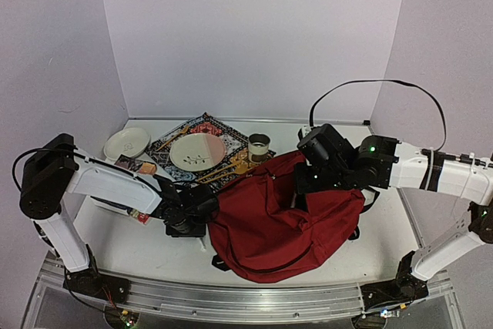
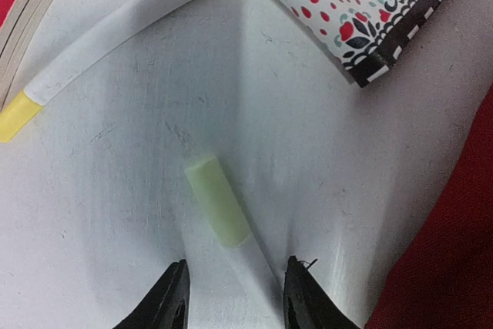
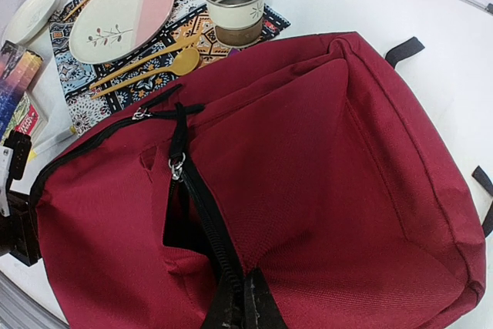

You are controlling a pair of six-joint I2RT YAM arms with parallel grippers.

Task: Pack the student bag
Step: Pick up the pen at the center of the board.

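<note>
Pickup step: left gripper (image 2: pixel 235 298) half-open, empty, white marker with pale green end (image 2: pixel 218 200) just ahead (right gripper (image 3: pixel 240 302) pinches zipper edge of student bag (image 3: pixel 331 190)). Next: advance, close.

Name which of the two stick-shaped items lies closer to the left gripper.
The white stick with a pale-green end, lying just ahead of the open left gripper; the white tube with yellow ends lies farther off.

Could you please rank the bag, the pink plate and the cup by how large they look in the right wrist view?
Largest to smallest:
1. bag, by far, though it is also nearest the camera
2. pink plate
3. cup
</note>
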